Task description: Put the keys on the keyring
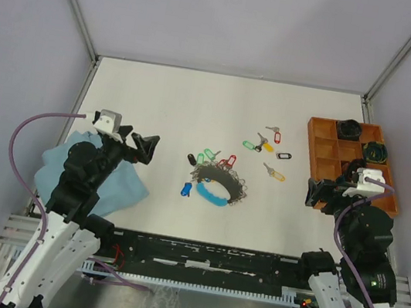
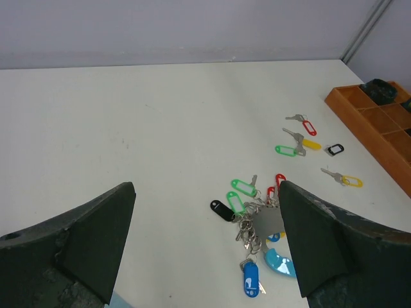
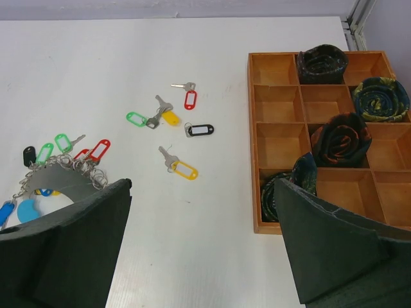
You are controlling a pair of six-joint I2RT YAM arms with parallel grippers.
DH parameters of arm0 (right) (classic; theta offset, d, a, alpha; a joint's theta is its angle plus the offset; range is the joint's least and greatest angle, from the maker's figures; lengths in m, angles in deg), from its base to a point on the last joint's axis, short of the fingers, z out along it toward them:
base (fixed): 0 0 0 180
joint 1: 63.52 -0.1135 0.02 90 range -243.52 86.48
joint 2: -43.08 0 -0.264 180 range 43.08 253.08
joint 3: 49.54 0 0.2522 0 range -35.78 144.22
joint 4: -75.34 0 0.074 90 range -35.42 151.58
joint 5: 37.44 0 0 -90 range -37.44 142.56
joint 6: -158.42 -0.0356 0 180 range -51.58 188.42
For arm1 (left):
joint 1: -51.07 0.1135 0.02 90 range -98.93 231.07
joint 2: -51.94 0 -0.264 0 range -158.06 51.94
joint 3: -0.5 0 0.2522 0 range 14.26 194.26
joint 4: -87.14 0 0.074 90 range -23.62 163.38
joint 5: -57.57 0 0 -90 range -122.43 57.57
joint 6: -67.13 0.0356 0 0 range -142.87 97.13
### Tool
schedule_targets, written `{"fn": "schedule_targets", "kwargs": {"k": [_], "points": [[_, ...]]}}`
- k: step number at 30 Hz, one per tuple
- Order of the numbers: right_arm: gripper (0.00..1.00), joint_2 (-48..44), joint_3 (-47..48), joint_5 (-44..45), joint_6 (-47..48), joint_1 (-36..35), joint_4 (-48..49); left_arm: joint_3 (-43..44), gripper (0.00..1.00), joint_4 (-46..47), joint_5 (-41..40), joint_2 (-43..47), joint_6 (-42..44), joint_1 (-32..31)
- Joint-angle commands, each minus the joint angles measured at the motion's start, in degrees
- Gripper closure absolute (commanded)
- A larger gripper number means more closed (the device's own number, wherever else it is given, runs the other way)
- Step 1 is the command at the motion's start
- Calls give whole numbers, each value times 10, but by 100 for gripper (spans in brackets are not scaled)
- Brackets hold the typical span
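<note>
The keyring point(image 1: 211, 195), a grey loop with a bright blue sleeve, lies mid-table. Several tagged keys hang on it: black point(image 1: 191, 158), green point(image 1: 202, 157), red point(image 1: 228, 161) and blue point(image 1: 186, 189). Several loose keys lie to its right: red tag point(image 1: 276, 135), green point(image 1: 249, 145), yellow point(image 1: 268, 145), black point(image 1: 283, 155) and a second yellow point(image 1: 276, 174). My left gripper point(image 1: 148, 148) hovers open left of the ring, which shows between its fingers point(image 2: 280, 263). My right gripper point(image 1: 316, 193) is open beside the tray, with the yellow-tagged key point(image 3: 183, 170) ahead of it.
A wooden compartment tray point(image 1: 315, 152) stands at the right and holds dark coiled bundles point(image 3: 322, 63). A blue cloth point(image 1: 117, 191) lies under the left arm. Grey walls enclose the table on three sides.
</note>
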Motion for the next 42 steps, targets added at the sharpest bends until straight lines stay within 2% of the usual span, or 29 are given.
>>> {"fn": "schedule_targets", "kwargs": {"k": [1,13,18,21,24,31,38,42], "points": [[0,-1,16,-6,-1,2,14,23,1,14,25,0,-9,-1],[0,76,51,-46,-15,2,-28,42,1,-4,61,-38,-75,-3],[0,110,52,-104,-20,2,-30,26,0,-1,101,-68,-135,-3],[0,147,45,-158,-31,2,-15,14,4,4,133,-101,-172,-6],[0,193,24,-217,-44,2,20,-13,7,30,147,-136,-207,-24],[0,282,-51,-301,-100,-8,154,-65,7,89,107,-226,-262,-107],[0,416,-71,-312,-116,-53,264,-89,10,158,71,-309,-299,-181],[2,506,-59,-296,-123,-81,315,-90,16,190,62,-362,-313,-212]]}}
